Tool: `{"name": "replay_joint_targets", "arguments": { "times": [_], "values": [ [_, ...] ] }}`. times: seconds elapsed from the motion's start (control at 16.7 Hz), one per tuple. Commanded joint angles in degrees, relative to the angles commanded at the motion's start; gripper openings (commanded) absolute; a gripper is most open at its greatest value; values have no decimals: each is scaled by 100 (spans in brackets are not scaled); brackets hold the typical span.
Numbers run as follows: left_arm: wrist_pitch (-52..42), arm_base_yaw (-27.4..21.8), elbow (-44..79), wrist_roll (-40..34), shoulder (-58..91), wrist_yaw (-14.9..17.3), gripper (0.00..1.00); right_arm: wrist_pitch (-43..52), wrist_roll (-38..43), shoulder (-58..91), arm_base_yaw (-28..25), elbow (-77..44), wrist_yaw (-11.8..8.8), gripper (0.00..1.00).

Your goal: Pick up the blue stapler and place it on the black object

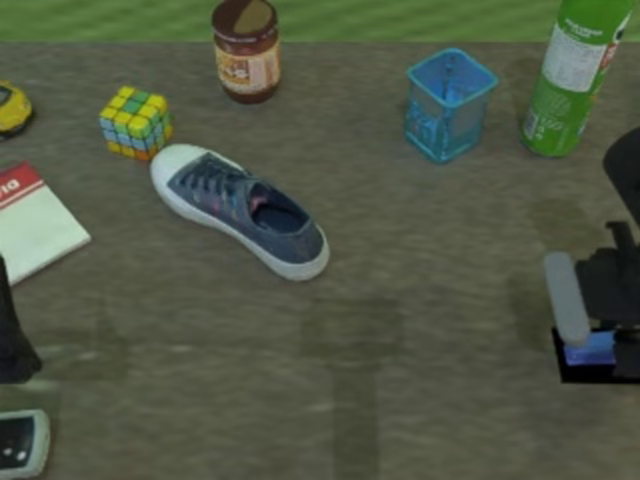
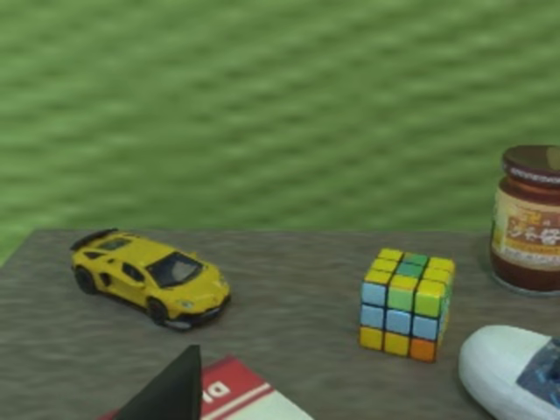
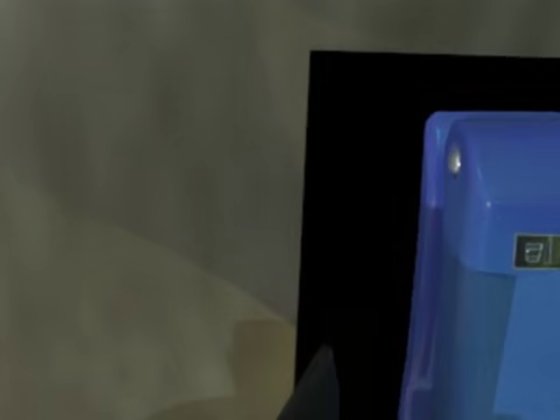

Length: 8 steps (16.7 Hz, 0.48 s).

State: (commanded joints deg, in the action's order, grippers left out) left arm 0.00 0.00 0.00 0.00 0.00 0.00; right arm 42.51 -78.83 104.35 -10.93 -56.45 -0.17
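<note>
Looking down on the table (image 1: 400,400), I see my right arm at the right edge, its gripper (image 1: 600,340) low over the black object (image 1: 575,372). The blue stapler (image 1: 590,350) lies on this black object, near the table's right edge, partly hidden under the gripper. In the right wrist view the blue stapler (image 3: 490,280) rests on the black object (image 3: 367,219); whether the fingers are open or holding it, I cannot tell. My left arm (image 1: 12,330) is parked at the left edge. Farther away stand the shoe (image 1: 240,208), the green bottle (image 1: 568,75), the blue cup (image 1: 448,103), the jar (image 1: 246,50) and the colour cube (image 1: 136,122).
</note>
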Motion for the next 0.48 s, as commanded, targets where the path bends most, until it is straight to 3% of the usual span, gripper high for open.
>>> {"name": "replay_joint_targets", "arguments": {
  "times": [0.12, 0.48],
  "values": [
    [0, 0, 0, 0, 0, 0, 100, 0, 0, 0, 0, 0, 0, 98],
    [0, 0, 0, 0, 0, 0, 100, 0, 0, 0, 0, 0, 0, 100]
  ]
}}
